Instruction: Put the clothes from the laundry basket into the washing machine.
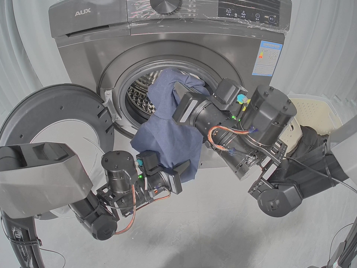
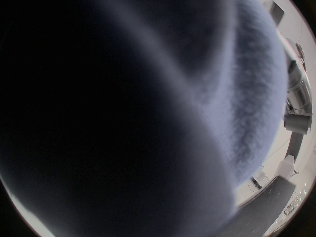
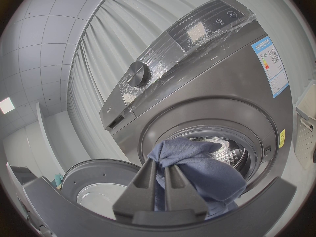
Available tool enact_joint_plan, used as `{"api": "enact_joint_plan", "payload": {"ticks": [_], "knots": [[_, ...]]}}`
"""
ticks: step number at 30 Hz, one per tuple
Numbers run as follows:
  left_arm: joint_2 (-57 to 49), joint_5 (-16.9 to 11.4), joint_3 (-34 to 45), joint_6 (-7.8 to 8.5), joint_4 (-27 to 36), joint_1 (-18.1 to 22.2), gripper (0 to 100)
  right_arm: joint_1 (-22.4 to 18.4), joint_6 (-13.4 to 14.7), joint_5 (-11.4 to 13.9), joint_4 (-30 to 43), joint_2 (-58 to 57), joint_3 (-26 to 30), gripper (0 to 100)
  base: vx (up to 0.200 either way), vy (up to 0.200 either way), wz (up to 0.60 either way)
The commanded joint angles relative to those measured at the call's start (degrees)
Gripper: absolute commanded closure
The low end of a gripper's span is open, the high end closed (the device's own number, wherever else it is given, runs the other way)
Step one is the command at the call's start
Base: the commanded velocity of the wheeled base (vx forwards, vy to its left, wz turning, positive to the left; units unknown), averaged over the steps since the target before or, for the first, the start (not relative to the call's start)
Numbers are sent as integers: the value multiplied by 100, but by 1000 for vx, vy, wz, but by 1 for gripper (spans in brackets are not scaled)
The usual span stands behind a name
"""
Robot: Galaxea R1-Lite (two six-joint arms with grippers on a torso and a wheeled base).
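Holding a navy garment up in front of the washing machine opening, keeping its top end still outside the steel drum and trailing the rest down the front panel toward the floor.

Pinching a bunched fold at the garment's top with the right gripper, starting to ease both fingers open on the cloth right at the mouth of the opening. Reaching in from the right with that arm, crossing in front of the opening's lower right.

Holding the left gripper against the garment's lower hem, nearer and to the left of the right arm. Burying the left wrist camera in blue cloth, so hiding the left gripper's own grip — cannot tell whether it is clasping the hem or standing apart from it.

Leaving the round door swung wide open to the left of the opening, hinged at the opening's left edge, with its pale inner face turned toward the near side.

Flanking the machine on the right with a cream perforated laundry basket, just beside the cabinet.

Wrapping the dial and the control panel along the machine's top in clear film. Backing it all with a pale pleated curtain — hanging behind the machine on both sides.
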Motion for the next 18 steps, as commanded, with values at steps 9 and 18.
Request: {"api": "enact_joint_plan", "payload": {"ticks": [9,18], "knots": [[-969,144,1072,287,-550,-629,100,10,-14,63,-147,-27,448,0,0,0,0],[-1128,241,905,260,-603,-242,100,-219,-14,80,-76,-695,1037,0,0,0,0]]}}
